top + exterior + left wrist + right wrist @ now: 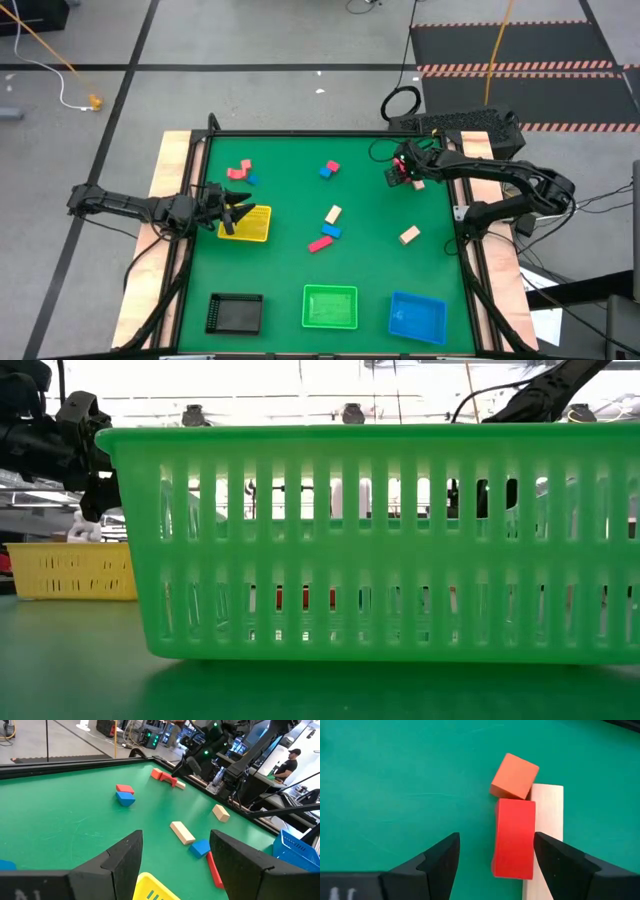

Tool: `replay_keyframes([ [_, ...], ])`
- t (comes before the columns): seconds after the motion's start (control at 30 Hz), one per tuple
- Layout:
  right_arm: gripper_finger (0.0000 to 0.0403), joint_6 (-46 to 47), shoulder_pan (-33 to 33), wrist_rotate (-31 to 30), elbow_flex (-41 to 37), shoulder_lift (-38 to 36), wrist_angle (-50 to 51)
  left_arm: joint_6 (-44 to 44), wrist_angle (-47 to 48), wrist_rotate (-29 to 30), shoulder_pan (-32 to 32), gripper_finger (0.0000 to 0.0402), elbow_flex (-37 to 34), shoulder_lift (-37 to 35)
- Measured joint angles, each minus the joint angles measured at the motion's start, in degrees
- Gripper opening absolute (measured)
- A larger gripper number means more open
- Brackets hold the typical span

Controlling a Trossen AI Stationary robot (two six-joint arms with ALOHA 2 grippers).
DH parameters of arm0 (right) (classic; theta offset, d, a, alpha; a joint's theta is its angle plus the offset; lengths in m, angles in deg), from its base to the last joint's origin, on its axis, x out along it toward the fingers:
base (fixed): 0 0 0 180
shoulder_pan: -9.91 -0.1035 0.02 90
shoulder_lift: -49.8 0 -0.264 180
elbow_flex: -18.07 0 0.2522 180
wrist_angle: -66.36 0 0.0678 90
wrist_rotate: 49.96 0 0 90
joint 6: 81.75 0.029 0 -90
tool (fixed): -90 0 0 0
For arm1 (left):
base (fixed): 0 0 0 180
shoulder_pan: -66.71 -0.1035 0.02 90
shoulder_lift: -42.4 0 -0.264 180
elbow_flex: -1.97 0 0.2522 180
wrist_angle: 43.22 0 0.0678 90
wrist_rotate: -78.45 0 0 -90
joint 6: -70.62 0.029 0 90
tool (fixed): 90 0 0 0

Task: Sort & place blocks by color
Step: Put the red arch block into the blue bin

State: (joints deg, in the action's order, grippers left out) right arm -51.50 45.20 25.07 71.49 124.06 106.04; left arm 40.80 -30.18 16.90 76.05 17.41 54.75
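My right gripper [400, 175] is open near the table's far right corner, pointing down over a red bar [514, 837]. The bar lies flat between its fingers [496, 840], close to one of them. An orange cube [514, 776] touches the bar's end, and a cream bar [547, 820] lies alongside, partly under that finger. My left gripper [240, 210] is open and empty above the yellow tray [250, 228], whose corner [150, 890] shows below the fingers [176, 836]. Other pink, blue and cream blocks lie flat on the green mat.
A pink block [238, 172] and a blue one [252, 180] lie beyond the yellow tray. Mid-table are a pink-and-blue pair [330, 168], a cream bar [333, 213], a blue block [331, 231], a pink bar [319, 244] and a cream block [409, 234]. Black [235, 312], green [330, 306] and blue [417, 316] trays line the near edge.
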Motion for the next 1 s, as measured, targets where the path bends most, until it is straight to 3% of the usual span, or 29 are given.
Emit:
replay_keyframes([
  [0.27,0.0247,-1.0,0.0,-0.2,0.0,0.9,-1.5,0.0,0.0,0.0,0.0,0.0232,0.0,0.0],
  [0.53,0.0247,-0.9,0.0,-4.4,-1.7,0.9,-2.2,0.0,0.0,0.0,0.0,0.0232,0.0,0.0],
  [0.8,0.0246,5.4,0.0,-4.5,-7.3,0.9,-6.1,0.0,0.0,0.0,0.0,0.0232,0.0,0.0],
  [1.0,0.0209,6.6,0.0,-4.1,-9.8,0.7,-10.6,0.0,0.0,0.0,0.0,0.0232,0.0,0.0],
])
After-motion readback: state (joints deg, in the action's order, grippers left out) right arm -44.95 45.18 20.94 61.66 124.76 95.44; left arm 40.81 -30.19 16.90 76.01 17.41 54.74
